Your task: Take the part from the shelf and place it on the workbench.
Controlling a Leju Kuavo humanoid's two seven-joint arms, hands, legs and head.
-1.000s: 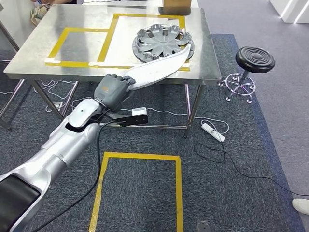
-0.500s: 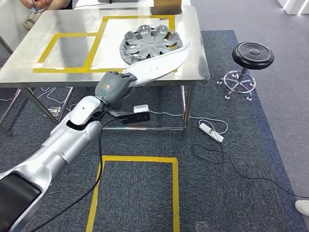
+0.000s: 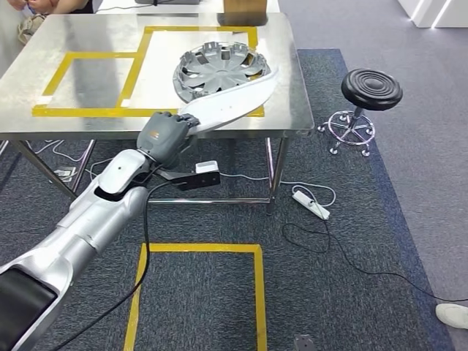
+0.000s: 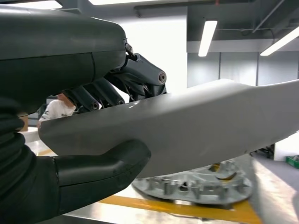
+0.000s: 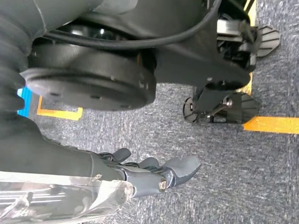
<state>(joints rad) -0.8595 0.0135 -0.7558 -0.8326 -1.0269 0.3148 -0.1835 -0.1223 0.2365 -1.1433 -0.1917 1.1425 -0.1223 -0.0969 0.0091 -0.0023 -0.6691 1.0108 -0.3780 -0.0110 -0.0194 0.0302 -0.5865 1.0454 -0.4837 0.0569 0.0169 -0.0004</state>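
Note:
A long, curved white part (image 3: 237,99) is gripped at its near end by my left hand (image 3: 164,135). Its far end reaches over the front edge of the steel workbench (image 3: 82,80), just above the rim of a silver hubcap (image 3: 221,66) lying there. In the left wrist view the thumb (image 4: 102,170) is under the part (image 4: 211,121) and the dark fingers (image 4: 141,74) are over it, with the hubcap (image 4: 197,184) beyond. My right hand (image 5: 155,175) hangs over the carpet with its fingers stretched out. Clear shiny plastic lies along the hand behind them, and I cannot tell whether it is held.
Yellow tape marks rectangles on the bench top and a square (image 3: 193,292) on the carpet. A black stool (image 3: 371,88) stands right of the bench. A power strip (image 3: 311,203) and cables lie below. A brown box (image 3: 243,11) sits at the far edge. A person is at the far left corner.
The whole picture has slid left and down a little, so the camera has moved relative to the bench. My left hand keeps the same hold on the white part.

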